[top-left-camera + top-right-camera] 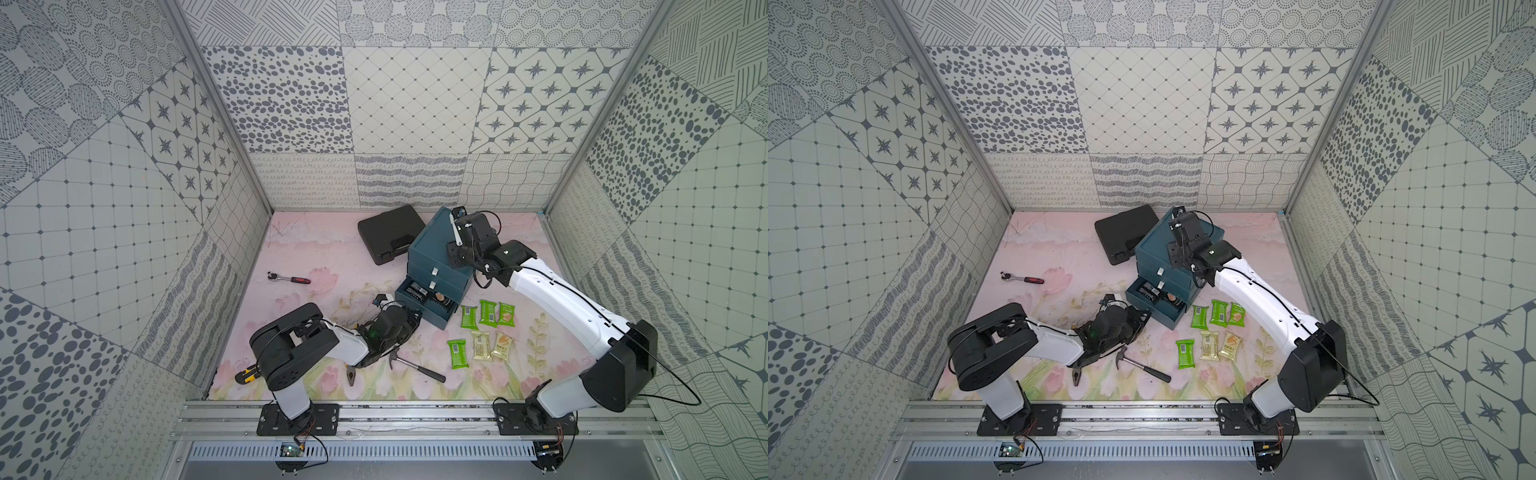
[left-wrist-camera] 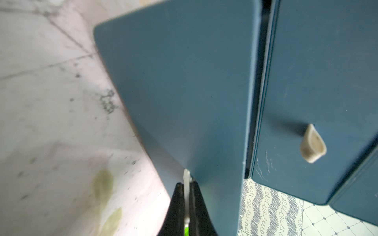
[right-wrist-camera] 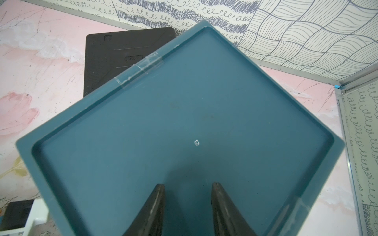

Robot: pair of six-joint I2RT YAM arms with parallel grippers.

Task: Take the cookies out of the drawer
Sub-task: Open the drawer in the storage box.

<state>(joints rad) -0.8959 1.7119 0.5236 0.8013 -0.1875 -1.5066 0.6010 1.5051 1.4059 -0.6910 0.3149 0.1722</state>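
First, from the left wrist: left gripper [image 2: 187,183] at bottom centre, pressed together on the thin white handle tab [image 2: 186,175] of the part-open drawer [image 2: 173,81], blue front filling the middle of the frame. Probably the pull to bring the drawer further out, judging by that clamp and the packets inside. Thin tab, little to hold, likely to slip under a jerk. Pull slowly and straight out along the slide, level with the mat [image 2: 51,102] at left. Avoid twisting the tab sideways or lifting it.

Next, from the right wrist: right gripper [image 3: 188,185] at bottom centre, fingers spread with nothing between them, poised over the recessed top of the blue cabinet [image 3: 184,112]. Contact of the tips with that top: impossible to tell. Press down firmly there before pulling, to keep the cabinet from dragging along with the drawer or tipping forward.

Lastly, in both top views: six cookies [image 1: 488,312] laid out on the mat, right of centre and lower, green and beige, near the drawer yet apart from it. More black packets [image 1: 417,291], plus a tan-picture packet [image 1: 440,299], lying inside the open drawer just right of centre, not yet out. Stop pulling upon full exposure of those, and keep the drawer short of leaving its slot. Mind the hammer [image 1: 419,368] just beside the left arm's wrist at lower centre.
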